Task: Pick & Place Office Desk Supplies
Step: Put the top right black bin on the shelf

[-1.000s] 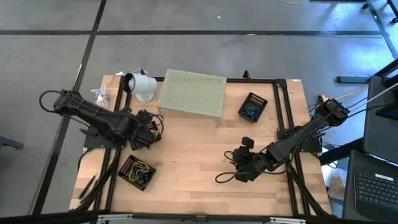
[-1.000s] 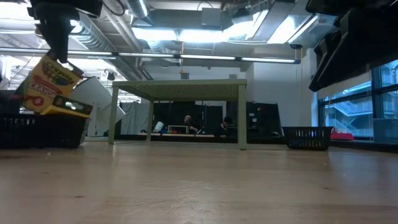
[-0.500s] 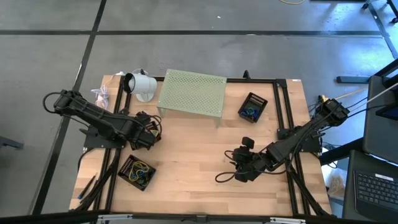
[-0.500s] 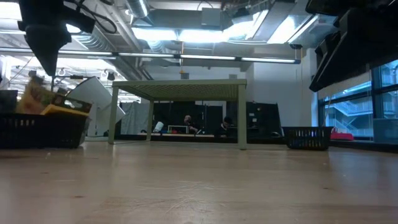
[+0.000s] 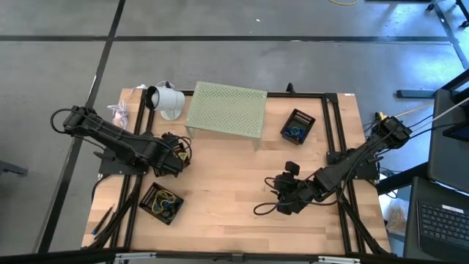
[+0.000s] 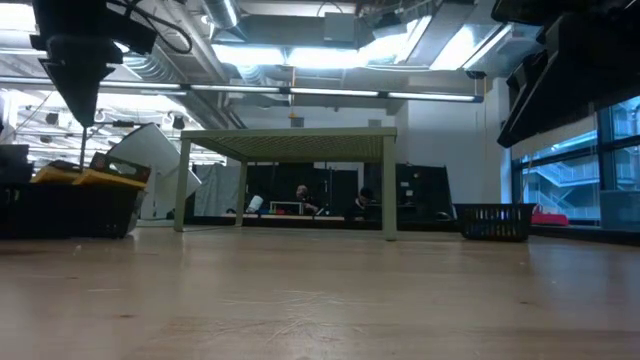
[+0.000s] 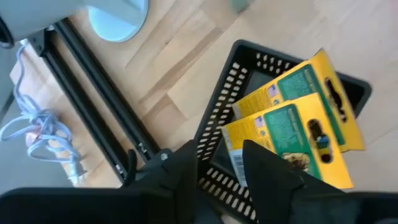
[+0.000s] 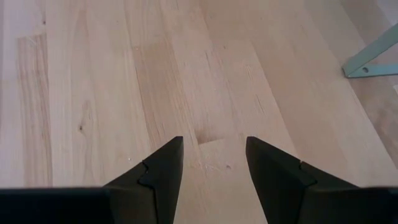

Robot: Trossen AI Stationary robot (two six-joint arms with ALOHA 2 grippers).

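You have a pale wooden plank counter (image 5: pixel 227 183) edged by a black metal frame (image 5: pixel 333 125). Directly on it stand a pale green perforated metal riser (image 5: pixel 226 110) at the far edge, a white cup-shaped object (image 5: pixel 165 100) beside it, and three black mesh baskets: one far right (image 5: pixel 297 126), one near left (image 5: pixel 161 203), one under the left arm (image 7: pixel 217 134) holding two yellow-green card boxes (image 7: pixel 292 121).

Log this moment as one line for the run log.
left claw: open above black basket | two yellow boxes: in basket, released | right claw: open, empty, over bare table
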